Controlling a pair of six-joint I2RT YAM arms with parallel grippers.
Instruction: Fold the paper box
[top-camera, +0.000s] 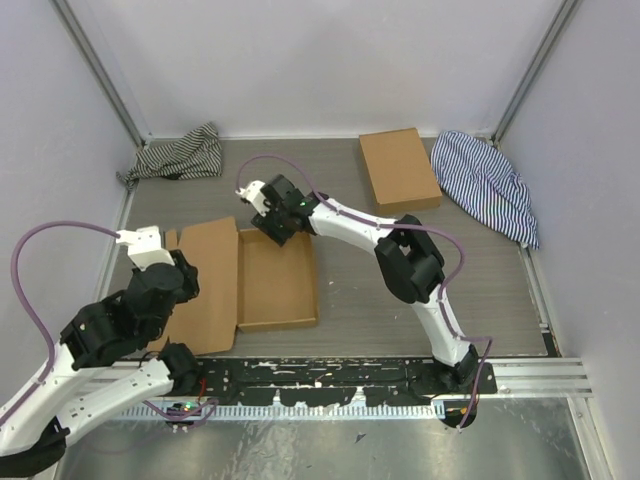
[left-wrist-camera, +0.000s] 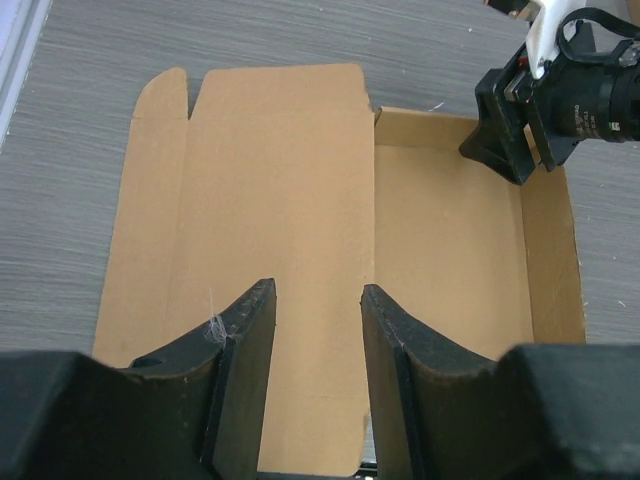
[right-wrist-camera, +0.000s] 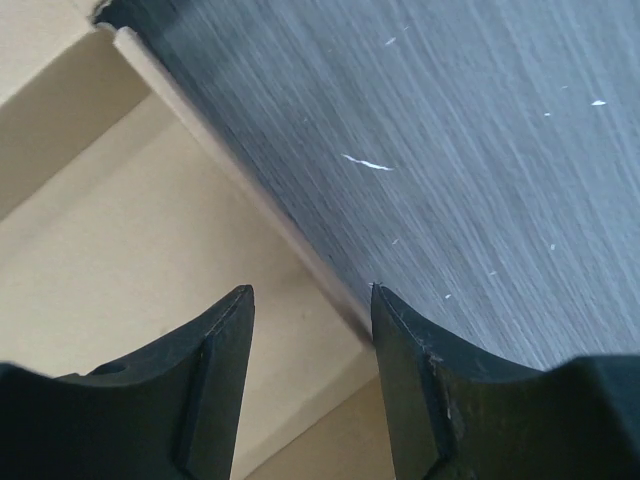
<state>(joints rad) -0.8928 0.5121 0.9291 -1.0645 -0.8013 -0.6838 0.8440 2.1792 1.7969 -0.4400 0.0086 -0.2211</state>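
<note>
Right wrist view: right hand (right-wrist-camera: 310, 290) part-open, empty, paper box (right-wrist-camera: 130, 260) wall between its jaws.

**Matt all round, nothing glossy**

Under my left fingers (left-wrist-camera: 245, 380) the paper box (left-wrist-camera: 280, 200) is plain brown cardboard, smooth and dull. Beyond my right fingers (right-wrist-camera: 215, 385) the table (right-wrist-camera: 480, 150) shows a grey, streaked wood grain with pale flecks. Both pairs of fingers are black matt plastic, scuffed whitish along the edges.
</note>
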